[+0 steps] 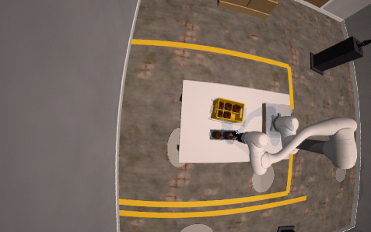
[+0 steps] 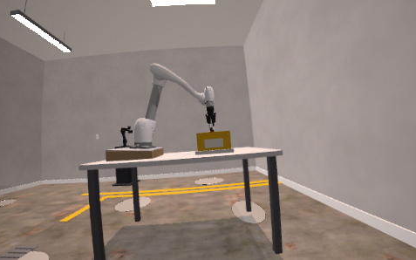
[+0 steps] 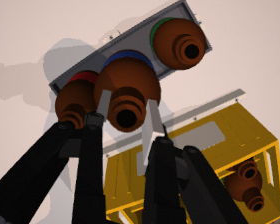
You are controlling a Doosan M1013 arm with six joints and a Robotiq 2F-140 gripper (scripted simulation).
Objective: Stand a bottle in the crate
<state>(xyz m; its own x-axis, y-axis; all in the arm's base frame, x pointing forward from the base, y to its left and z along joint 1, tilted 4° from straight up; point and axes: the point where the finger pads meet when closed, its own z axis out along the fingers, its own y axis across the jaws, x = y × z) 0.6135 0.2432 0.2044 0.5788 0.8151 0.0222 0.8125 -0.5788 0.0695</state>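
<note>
My gripper (image 3: 126,108) is shut on the neck of a brown bottle (image 3: 127,90) with a blue ring at its base, over the grey tray (image 3: 124,46). This bottle looks larger than its neighbours, so it seems raised a little. A red-ringed bottle (image 3: 74,103) stands on the tray to its left, partly behind my finger, and a green-ringed bottle (image 3: 180,42) stands to its right. The yellow crate lies just beside the tray and holds several bottles (image 1: 228,106); one corner cell (image 1: 235,116) looks empty. From above, my gripper (image 1: 236,135) is over the tray's (image 1: 222,138) middle.
The crate (image 2: 213,140) and tray stand on a white table (image 1: 221,124). The arm's wooden base block (image 2: 134,153) sits at the table's near corner. Cardboard boxes (image 1: 248,5) and a black cabinet (image 1: 335,54) stand on the floor, far off.
</note>
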